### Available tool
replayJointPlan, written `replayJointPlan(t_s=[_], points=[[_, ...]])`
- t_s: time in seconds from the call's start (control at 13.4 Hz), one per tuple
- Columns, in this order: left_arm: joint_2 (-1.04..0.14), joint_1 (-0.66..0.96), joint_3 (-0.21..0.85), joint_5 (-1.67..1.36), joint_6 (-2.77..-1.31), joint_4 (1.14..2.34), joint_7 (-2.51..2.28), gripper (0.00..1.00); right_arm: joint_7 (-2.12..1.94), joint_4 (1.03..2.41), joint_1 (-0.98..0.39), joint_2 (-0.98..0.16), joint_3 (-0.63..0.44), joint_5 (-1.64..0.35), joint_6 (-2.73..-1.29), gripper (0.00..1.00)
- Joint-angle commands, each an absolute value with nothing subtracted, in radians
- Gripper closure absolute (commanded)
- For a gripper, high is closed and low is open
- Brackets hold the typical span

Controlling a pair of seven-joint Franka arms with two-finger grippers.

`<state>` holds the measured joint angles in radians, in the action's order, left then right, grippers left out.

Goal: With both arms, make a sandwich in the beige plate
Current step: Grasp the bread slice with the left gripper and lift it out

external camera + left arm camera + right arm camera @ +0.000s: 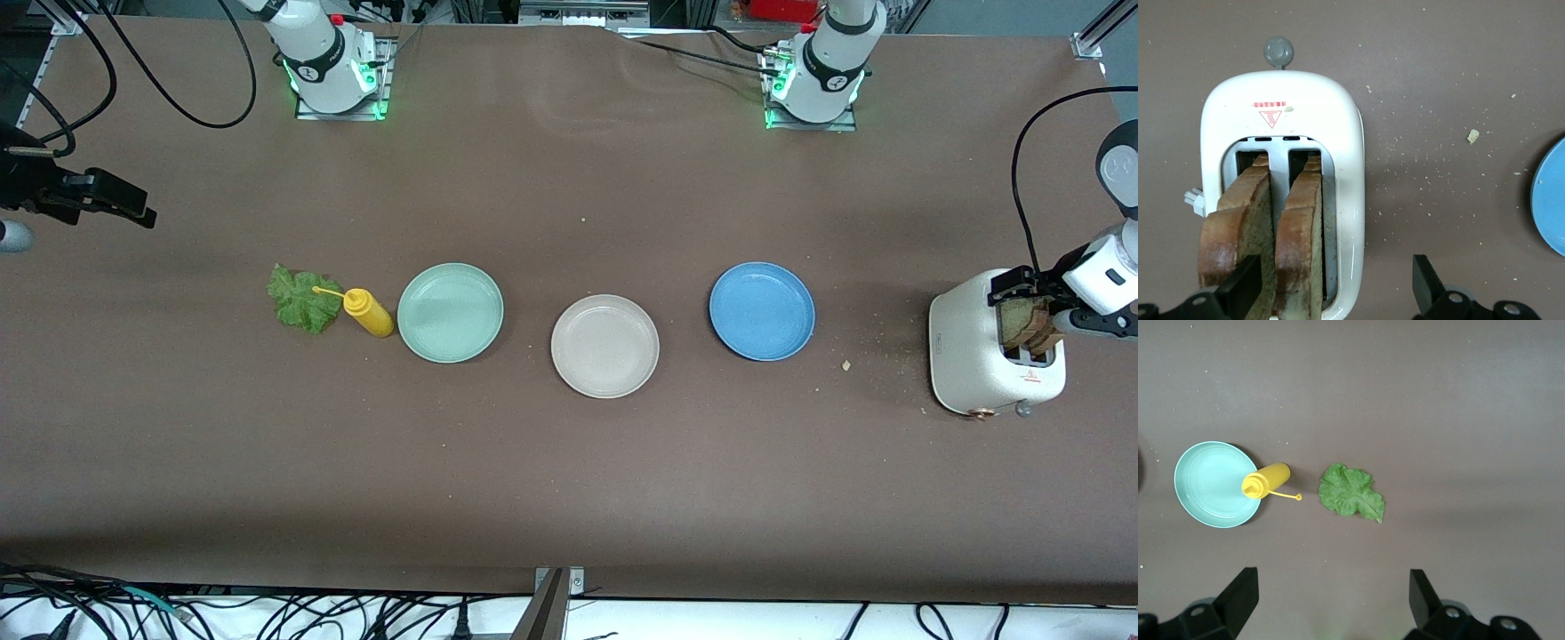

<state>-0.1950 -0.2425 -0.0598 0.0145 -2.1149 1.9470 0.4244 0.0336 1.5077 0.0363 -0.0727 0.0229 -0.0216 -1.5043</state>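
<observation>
Left gripper [1331, 293] open over the toaster [982, 360] at the table's left-arm edge, two bread slices [1265, 233] in its slots, right gripper [1331, 603] open above the right-arm edge, beige plate [605, 346] mid-table

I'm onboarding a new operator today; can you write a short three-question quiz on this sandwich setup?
1. True or false: the beige plate already holds bread.
2. Which gripper is over the toaster? A) left gripper B) right gripper
3. Fill in: the lettuce leaf lies beside the yellow ____.

Key:
1. False; the plate is empty, and both bread slices stand in the toaster.
2. A; the left gripper is open there, while the right gripper is open above the right-arm edge.
3. Mustard bottle.
</observation>
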Motion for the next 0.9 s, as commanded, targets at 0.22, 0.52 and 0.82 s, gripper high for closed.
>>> replayJointPlan(t_s=[0.22,0.52,0.82], points=[[-0.210,-0.284,-0.048,-0.008,-2.135,1.944,0.463,0.64,0.031,1.512,0.040,-0.074,0.029,-0.011,-1.460,0.00],[-0.204,-0.282,-0.048,-0.005,-2.108,1.918,0.462,1.00,0.014,1.511,0.035,-0.083,0.034,-0.020,-1.460,0.00],[-0.201,-0.281,-0.046,-0.005,-2.025,1.836,0.465,1.00,0.002,1.503,0.017,-0.103,0.035,-0.023,-1.367,0.00]])
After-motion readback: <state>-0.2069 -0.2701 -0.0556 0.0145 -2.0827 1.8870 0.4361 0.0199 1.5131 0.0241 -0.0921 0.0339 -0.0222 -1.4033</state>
